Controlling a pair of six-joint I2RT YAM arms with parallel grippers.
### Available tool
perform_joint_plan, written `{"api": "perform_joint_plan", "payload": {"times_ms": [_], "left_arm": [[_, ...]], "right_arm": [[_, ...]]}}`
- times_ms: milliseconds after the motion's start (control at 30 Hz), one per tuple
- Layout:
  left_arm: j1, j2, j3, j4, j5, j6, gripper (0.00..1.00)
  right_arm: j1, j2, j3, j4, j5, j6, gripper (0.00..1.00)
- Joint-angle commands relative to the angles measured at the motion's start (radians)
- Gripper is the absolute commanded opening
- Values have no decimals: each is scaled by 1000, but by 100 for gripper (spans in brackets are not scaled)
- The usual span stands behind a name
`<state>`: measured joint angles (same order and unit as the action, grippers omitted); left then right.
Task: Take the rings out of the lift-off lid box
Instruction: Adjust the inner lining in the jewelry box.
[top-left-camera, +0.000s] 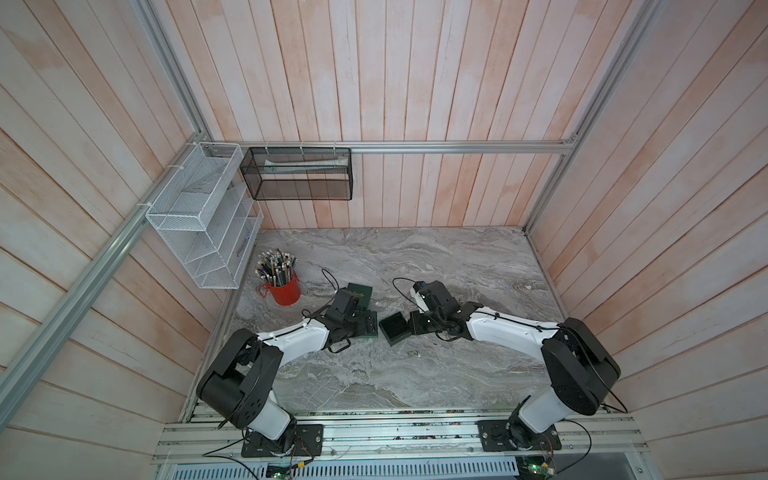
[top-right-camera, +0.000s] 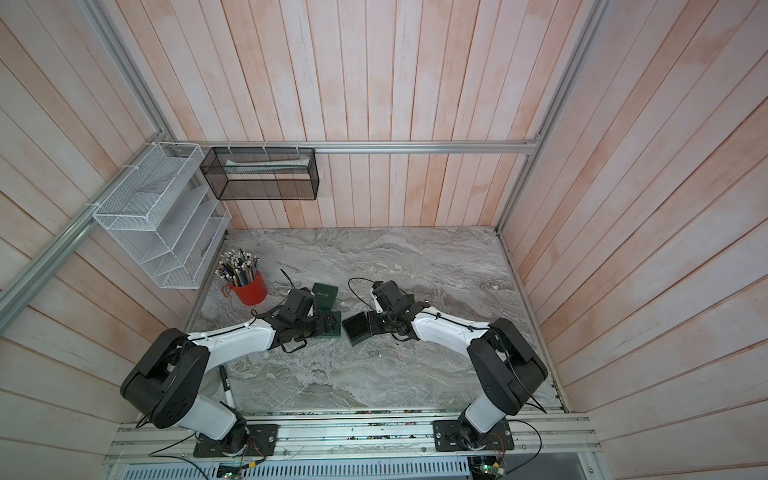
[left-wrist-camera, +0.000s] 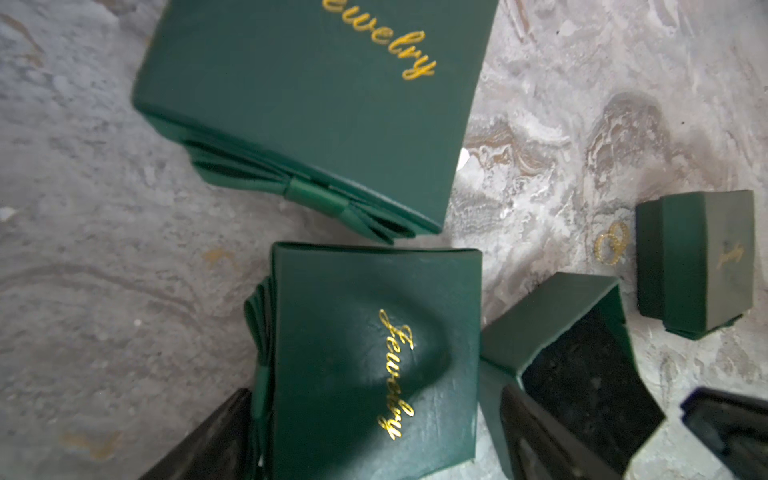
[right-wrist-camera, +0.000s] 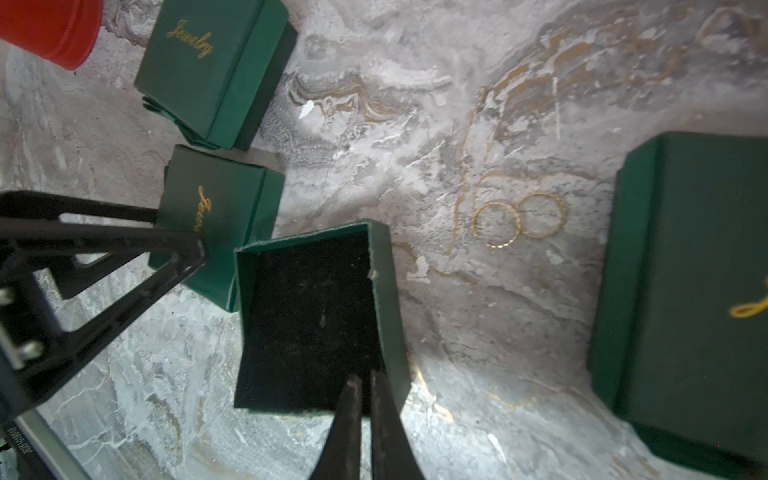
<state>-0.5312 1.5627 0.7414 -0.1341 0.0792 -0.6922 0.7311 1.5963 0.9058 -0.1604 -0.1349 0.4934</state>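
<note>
Rings lie on the tabletop beyond the right fingers, which clamp the empty box wall; lower it level, then release. Left fingers stand apart, flanking the lid

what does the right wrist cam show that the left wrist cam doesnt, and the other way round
Only the right wrist view shows the red cup. Only the left wrist view shows the dent in the lid of the middle green box. Both show the two rings lying on the marble outside the open box, the white scrap, the closed box near the scrap and the closed box beside the rings.
</note>
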Motion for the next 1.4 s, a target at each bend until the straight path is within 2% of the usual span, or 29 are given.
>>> {"api": "perform_joint_plan", "payload": {"times_ms": [0, 233, 533, 800, 1000, 1233, 1367], "left_arm": [[-2, 33, 11, 2, 21, 6, 93], [0, 29, 8, -15, 16, 13, 93], [2, 9, 13, -20, 28, 23, 93], [-1, 13, 42, -56, 9, 62, 93], [-34, 2, 76, -130, -99, 90, 93], [-76, 16, 109, -144, -146, 96, 93], [-81, 62, 131, -142, -166, 109, 93]], "right_arm": [[16, 26, 2, 34, -12, 6, 8], [19, 100, 8, 56, -48, 20, 3], [22, 146, 50, -8, 0, 47, 0], [16, 66, 58, -64, 67, 184, 0], [17, 8, 5, -26, 89, 256, 0], [17, -130, -67, 30, 192, 272, 4], [13, -202, -104, 34, 306, 286, 8]]}}
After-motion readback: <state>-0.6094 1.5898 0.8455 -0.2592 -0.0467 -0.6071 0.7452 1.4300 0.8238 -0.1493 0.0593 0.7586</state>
